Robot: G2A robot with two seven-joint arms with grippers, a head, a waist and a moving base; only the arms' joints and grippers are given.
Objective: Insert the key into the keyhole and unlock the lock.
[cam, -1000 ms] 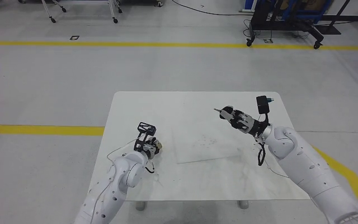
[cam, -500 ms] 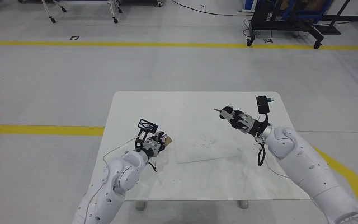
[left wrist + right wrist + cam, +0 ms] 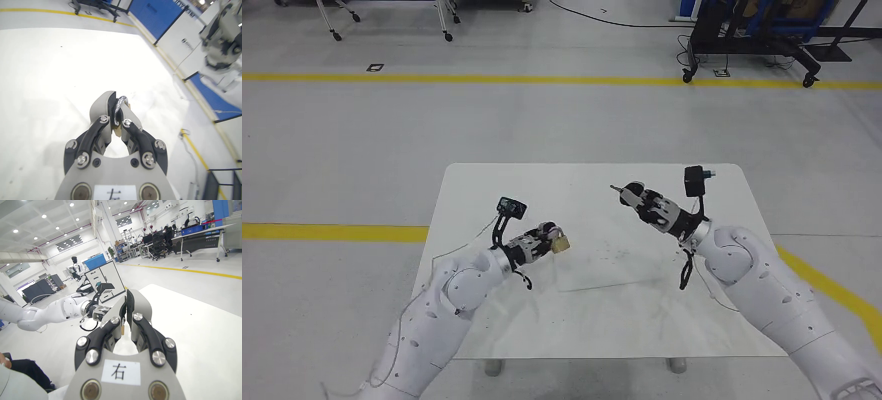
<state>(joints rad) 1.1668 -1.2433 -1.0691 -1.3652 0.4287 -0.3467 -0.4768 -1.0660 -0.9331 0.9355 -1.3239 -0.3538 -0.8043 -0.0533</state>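
**Padlock and key each gripped, well apart over the table**

The left gripper (image 3: 117, 106) is clamped on a brass padlock with a silver steel shackle (image 3: 121, 100). The shackle's curve shows between the fingertips, and a corner of the brass body shows lower down between the fingers. From above, the padlock (image 3: 560, 243) sticks out of the left gripper (image 3: 545, 238) over the left-centre of the white rectangular table (image 3: 542, 320). The right gripper (image 3: 126, 303) pinches a small metal key (image 3: 122, 329), its fingers nearly together. In the top view the key (image 3: 615, 187) pokes out of the right gripper (image 3: 630, 193) over the table's far right part, pointing roughly towards the padlock's side.
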